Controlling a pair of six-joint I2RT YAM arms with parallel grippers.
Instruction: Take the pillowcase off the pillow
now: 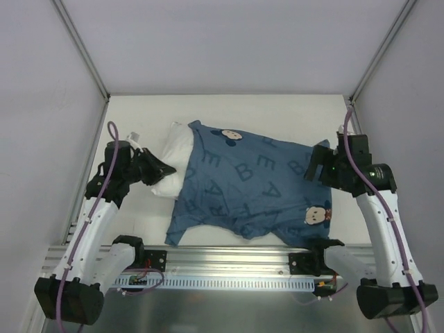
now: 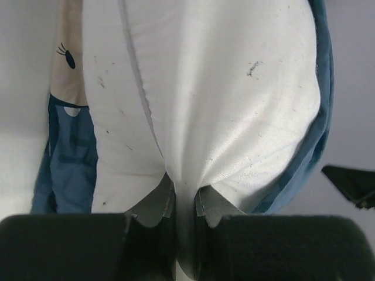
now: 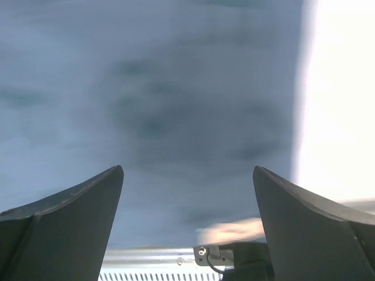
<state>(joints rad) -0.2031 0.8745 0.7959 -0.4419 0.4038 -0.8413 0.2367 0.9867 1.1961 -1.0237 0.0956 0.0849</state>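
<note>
- Pale grey walls box in the white table. The blue pillowcase sprawls across the middle of the top view, its lower hem right beside the metal rail at the near edge.
- At centre-left we spot the pillow, a white end poking out of the cover's mouth, with the rest tucked inside.
- On that bare end sits the left gripper. Its wrist view settles the grip: the jaws are clamped together on a pinch of white pillow fabric, and the cloth puckers into them. We read that as the anchor hold, pinning the pillow so the cover can slide onto it.
- Over at centre-right, the right gripper is at the cover's far end. Its own camera shows the fingers spread wide with nothing between them, and blurred blue cloth fills the frame. We cannot tell whether they touch the fabric.
- For open room, bare table runs along the top of the frame behind the bundle. The side walls stand close to both arms, so we judge there's little travel for a sideways pull.
- We'd watch that thin pinch, since it could slip under a hard tug.
</note>
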